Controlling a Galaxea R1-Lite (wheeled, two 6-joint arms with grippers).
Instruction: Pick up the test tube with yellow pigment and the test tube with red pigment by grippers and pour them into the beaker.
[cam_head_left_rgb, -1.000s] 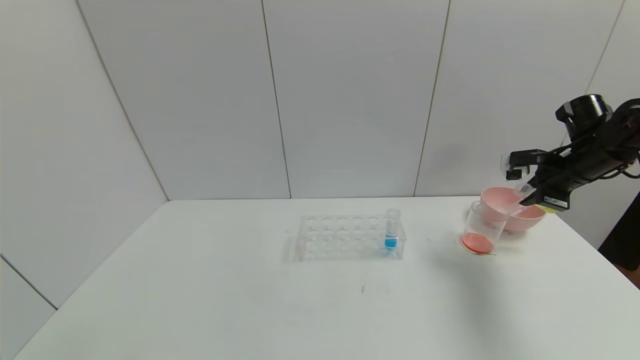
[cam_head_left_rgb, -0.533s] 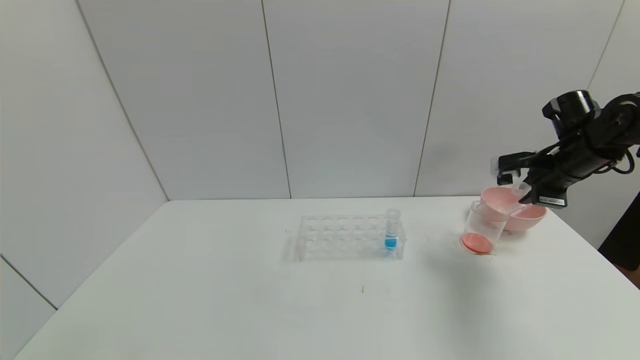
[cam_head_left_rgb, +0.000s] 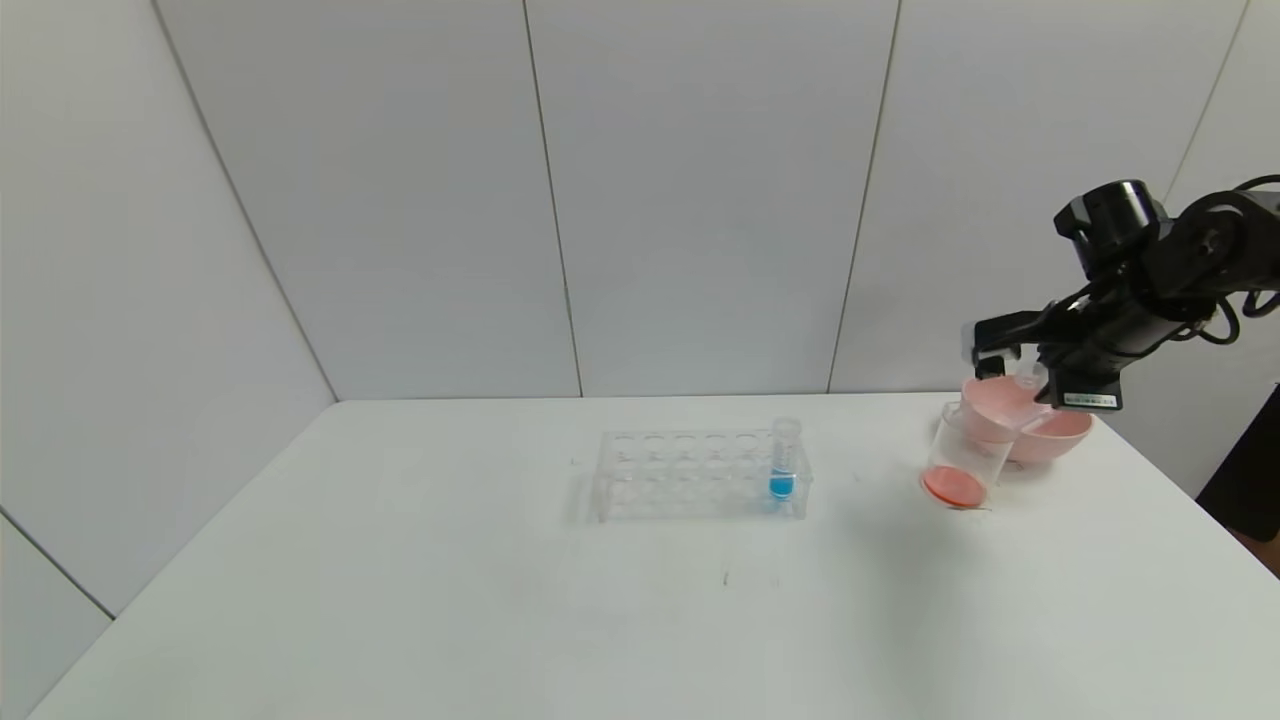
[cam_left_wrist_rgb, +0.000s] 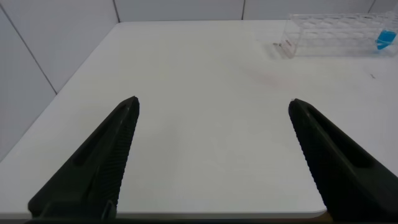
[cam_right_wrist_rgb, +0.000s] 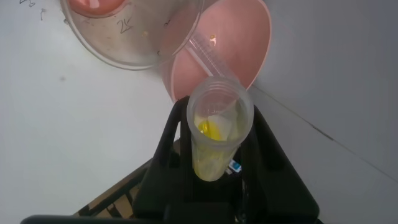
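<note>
My right gripper is shut on the test tube with yellow pigment, which holds a little yellow liquid. It hangs above the pink bowl and just behind the beaker, with the tube tilted and its mouth towards the beaker. Orange-red liquid covers the beaker's bottom. A second clear tube lies in the pink bowl; I see no red pigment in it. My left gripper is open over bare table, far from these things.
A clear tube rack stands mid-table with a blue-tipped tube at its right end. The left wrist view also shows the rack. The table's right edge runs close to the bowl.
The right gripper has hardly moved with the yellow tube, still above the bowl, near the beaker. Beaker, bowl and rack have not moved.
</note>
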